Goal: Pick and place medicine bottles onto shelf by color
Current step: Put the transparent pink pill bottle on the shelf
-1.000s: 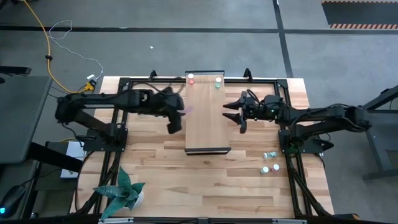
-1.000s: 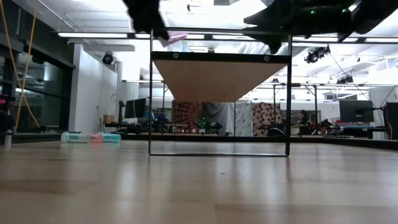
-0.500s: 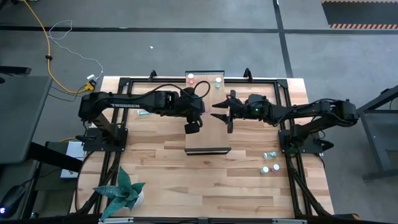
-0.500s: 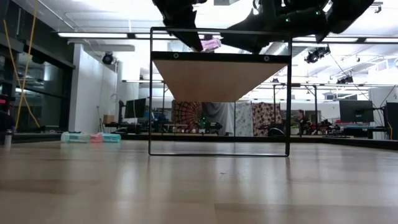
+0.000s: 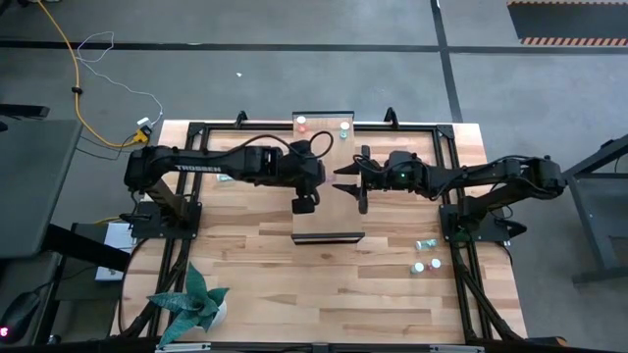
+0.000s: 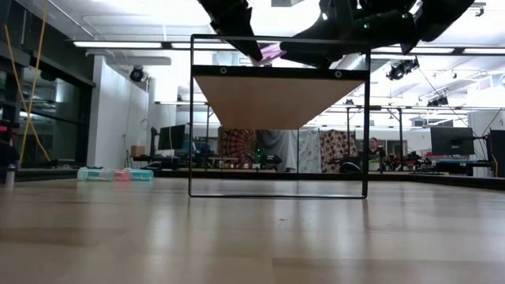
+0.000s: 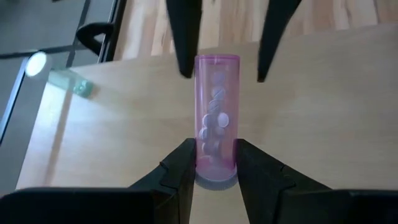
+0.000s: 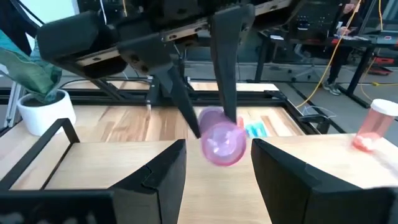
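Over the raised shelf (image 5: 328,186), the left claw (image 7: 214,163) grips a pink vial (image 7: 216,118) near its capped end, fingers pressed against both sides. White pills show through the vial's clear wall, and it sticks straight out ahead of this claw, held above the shelf's light-wood top.

The right claw (image 8: 214,163) faces it from the opposite side with its fingers spread apart, the vial's far end sitting in line with the gap between them. From above, the two claws meet over the middle of the shelf, the left claw (image 5: 306,201) and the right claw (image 5: 353,186) nearly tip to tip.

Beyond both claws, at the shelf's far end, stand a red vial (image 5: 302,125) and a green vial (image 5: 344,128). In front of the right arm, further vials (image 5: 425,255) rest on the tabletop (image 5: 255,265).
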`<action>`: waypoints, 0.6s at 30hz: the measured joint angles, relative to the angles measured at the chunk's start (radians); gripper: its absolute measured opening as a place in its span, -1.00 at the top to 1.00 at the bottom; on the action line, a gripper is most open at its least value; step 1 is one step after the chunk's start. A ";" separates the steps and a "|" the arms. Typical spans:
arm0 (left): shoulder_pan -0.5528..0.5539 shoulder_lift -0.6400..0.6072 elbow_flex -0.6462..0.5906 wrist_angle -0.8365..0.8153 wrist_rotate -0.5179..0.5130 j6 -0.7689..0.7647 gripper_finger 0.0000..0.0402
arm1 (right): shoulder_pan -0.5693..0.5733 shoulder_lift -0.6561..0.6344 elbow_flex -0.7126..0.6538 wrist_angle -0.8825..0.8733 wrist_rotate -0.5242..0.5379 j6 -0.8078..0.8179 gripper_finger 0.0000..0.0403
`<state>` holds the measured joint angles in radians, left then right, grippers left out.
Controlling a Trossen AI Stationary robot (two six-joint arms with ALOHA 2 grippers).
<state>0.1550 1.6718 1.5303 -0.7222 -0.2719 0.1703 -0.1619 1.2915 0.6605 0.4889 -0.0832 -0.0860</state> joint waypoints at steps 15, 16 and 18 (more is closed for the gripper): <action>0.002 0.005 -0.001 0.035 0.052 0.032 0.53 | 0.012 0.000 0.000 0.017 -0.033 -0.002 0.14; 0.003 0.006 -0.001 0.035 0.052 0.032 0.53 | 0.012 0.000 0.000 0.017 -0.033 -0.002 0.14; 0.003 0.006 -0.001 0.036 0.052 0.032 0.53 | 0.012 0.000 0.000 0.017 -0.034 -0.001 0.15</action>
<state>0.1577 1.6775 1.5291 -0.6865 -0.2203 0.2024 -0.1497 1.2911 0.6605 0.5060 -0.1173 -0.0872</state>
